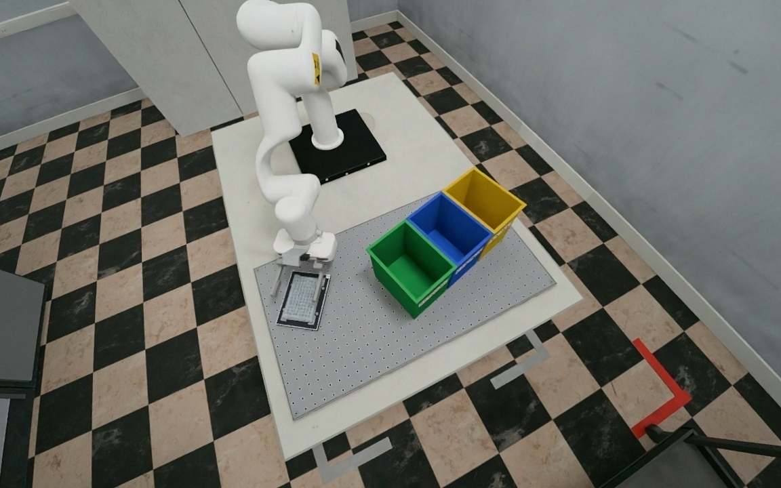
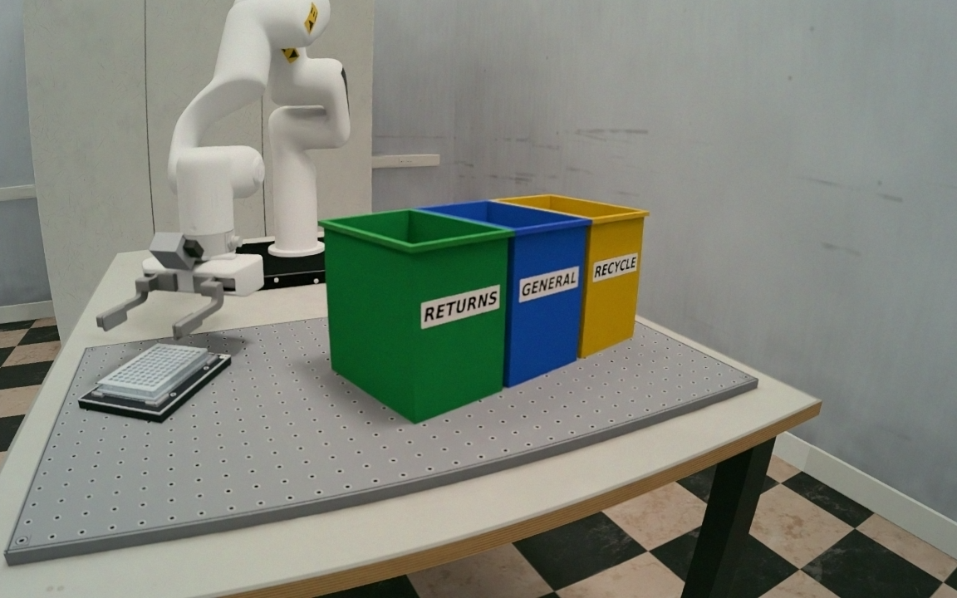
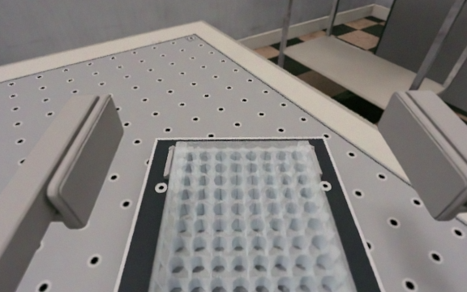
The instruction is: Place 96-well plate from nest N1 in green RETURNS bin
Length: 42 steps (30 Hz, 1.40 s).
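96-well plate [image 1: 301,298] [image 2: 152,370] [image 3: 243,219] in its nest, below the tool [image 1: 296,290] [image 2: 141,327] [image 3: 262,160], whose fingers stand apart, untouching.

The gripper [image 2: 138,328] is open above the white plate [image 2: 154,370], which sits in its black holder [image 2: 159,411] on the left. The green bin [image 2: 414,320], blue bin [image 2: 546,327] and yellow bin [image 2: 614,297] stand up in a row, green nearest.

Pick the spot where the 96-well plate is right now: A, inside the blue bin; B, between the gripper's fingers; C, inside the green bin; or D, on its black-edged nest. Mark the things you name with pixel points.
D: the 96-well plate [image 1: 301,298] [image 2: 153,368] [image 3: 243,215] sits on the nest [image 1: 319,315] [image 2: 161,409] [image 3: 142,243], below the open gripper [image 1: 296,292] [image 2: 141,327] [image 3: 262,162].
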### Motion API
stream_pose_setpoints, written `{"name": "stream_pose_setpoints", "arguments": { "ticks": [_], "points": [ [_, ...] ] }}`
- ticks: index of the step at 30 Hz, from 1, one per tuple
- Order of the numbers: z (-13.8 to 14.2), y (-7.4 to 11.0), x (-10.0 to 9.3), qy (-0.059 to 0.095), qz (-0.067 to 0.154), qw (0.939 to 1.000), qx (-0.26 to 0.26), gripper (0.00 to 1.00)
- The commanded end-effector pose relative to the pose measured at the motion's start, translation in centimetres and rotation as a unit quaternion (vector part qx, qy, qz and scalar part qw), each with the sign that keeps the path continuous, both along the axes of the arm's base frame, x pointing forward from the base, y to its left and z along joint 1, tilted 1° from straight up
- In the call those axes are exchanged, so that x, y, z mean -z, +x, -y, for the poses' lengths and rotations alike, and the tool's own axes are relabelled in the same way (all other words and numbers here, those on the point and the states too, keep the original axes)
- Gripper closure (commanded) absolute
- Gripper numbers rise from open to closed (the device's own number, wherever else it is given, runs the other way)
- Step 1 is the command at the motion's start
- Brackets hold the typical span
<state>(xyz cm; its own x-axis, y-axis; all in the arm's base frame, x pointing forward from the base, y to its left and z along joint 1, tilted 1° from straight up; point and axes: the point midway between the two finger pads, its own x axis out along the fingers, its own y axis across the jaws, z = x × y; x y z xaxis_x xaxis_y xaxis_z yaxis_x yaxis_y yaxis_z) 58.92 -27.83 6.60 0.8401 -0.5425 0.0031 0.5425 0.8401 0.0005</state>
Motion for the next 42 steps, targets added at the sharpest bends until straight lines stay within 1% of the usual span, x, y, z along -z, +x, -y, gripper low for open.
{"name": "stream_pose_setpoints", "arguments": {
  "ticks": [1, 4, 17, 30, 42],
  "points": [
    [0.1, 0.1, 0.3, 0.005, 0.005, 1.0, 0.0, 0.63],
    [0.1, 0.1, 0.5, 0.005, 0.005, 1.0, 0.0, 0.63],
    [0.0, 0.2, 2.7, 0.005, 0.005, 1.0, 0.0, 0.63],
    [0.0, 0.2, 2.7, 0.005, 0.005, 1.0, 0.0, 0.63],
    [0.0, 0.2, 3.3, 0.005, 0.005, 1.0, 0.0, 0.63]
  ]
}}
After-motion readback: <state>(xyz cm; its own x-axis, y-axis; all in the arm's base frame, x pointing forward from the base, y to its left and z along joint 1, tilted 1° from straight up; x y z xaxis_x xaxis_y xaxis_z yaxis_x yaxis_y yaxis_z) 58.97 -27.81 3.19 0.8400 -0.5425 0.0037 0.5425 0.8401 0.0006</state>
